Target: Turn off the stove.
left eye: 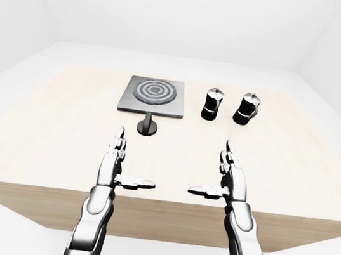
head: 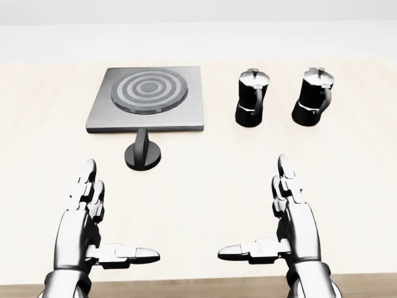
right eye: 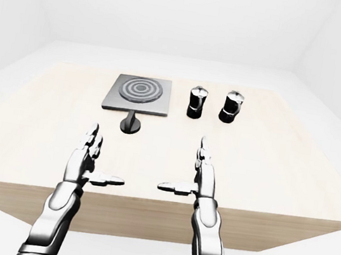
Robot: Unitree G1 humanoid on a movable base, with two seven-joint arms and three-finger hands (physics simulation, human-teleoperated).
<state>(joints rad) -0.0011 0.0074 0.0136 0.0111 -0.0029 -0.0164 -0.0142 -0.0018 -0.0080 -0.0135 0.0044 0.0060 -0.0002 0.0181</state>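
Observation:
A grey square stove (head: 147, 100) with a ringed burner lies on the pale wooden table (head: 205, 180), upper left in the head view. Just below its edge stands a black round knob (head: 143, 152) with an upright handle. My left hand (head: 102, 226) hovers open over the table below and left of the knob, thumb pointing inward. My right hand (head: 273, 223) is open too, mirrored at lower right. Neither hand touches anything.
Two black and silver moka pots (head: 252, 97) (head: 313, 96) stand side by side to the right of the stove. The table's near edge (left eye: 157, 218) runs under my forearms. White floor and walls surround the table.

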